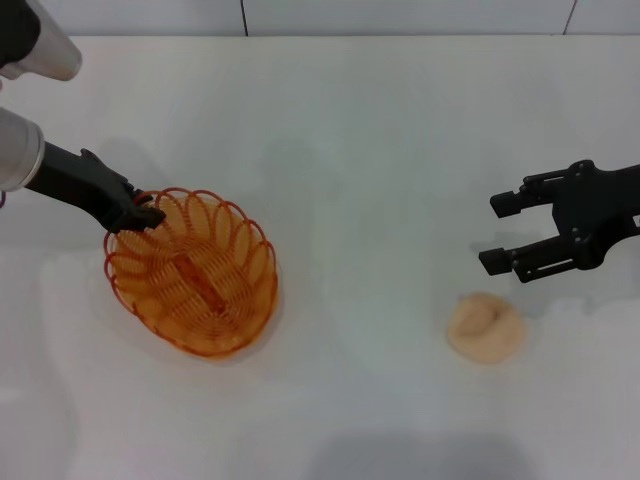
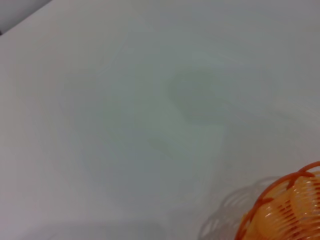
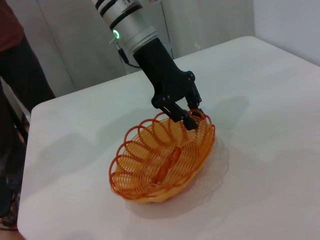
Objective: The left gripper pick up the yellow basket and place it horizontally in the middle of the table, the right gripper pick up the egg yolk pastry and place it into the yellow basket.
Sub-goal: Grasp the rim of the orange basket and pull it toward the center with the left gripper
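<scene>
We had a plain white desk (image 1: 380,130) under us, and beyond its far edge a tiled wall (image 1: 400,15); a person in a dark red top (image 3: 10,30) stood past the desk's corner. Our left end effector (image 1: 140,213) reached in low from the left edge, fingers pinched on the looped rim of the yellow basket (image 1: 195,275), which sat on the desk's left half. Our right end effector (image 1: 505,232) hovered by the right edge, fingers spread, just beyond the egg yolk pastry (image 1: 486,326) lying bare on the desk.
</scene>
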### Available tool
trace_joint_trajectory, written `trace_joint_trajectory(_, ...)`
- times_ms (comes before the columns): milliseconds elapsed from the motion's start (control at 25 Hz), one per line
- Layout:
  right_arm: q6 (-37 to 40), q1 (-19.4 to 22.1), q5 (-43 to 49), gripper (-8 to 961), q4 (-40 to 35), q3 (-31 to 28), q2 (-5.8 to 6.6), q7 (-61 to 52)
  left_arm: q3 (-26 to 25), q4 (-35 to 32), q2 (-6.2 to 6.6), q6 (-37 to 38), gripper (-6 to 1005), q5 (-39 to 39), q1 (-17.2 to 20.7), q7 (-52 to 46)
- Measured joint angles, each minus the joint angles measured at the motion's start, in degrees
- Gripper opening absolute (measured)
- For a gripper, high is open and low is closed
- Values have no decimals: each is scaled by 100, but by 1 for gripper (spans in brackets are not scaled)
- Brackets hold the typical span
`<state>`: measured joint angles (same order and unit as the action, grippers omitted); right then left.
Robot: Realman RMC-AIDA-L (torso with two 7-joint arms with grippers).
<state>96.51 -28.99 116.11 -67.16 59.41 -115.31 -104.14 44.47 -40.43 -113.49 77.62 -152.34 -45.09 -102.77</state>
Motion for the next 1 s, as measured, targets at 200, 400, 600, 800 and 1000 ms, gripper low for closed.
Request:
trace_joint_trajectory(200,0,-2,0,781,-15,0,0,0,0,0,-4,2,262,7,-14,-8)
trace_joint_trajectory(400,0,-1,0,781,-19,0,0,-2,0,-1,-6,-3,192,13,-6,-16)
trace_joint_trajectory(600,0,-2,-1,781,-33,0,0,-12,0,-4,0,48,133,0,-43,-46)
trace_joint_trajectory(800,-1,-5,-1,781,-34,0,0,-13,-1,-44,40,328,110,24,-61,-1)
trace_joint_trajectory(1000,-6,-7,-1,781,-34,-4,0,-16,-38,-256,48,591,103,173,-17,-15)
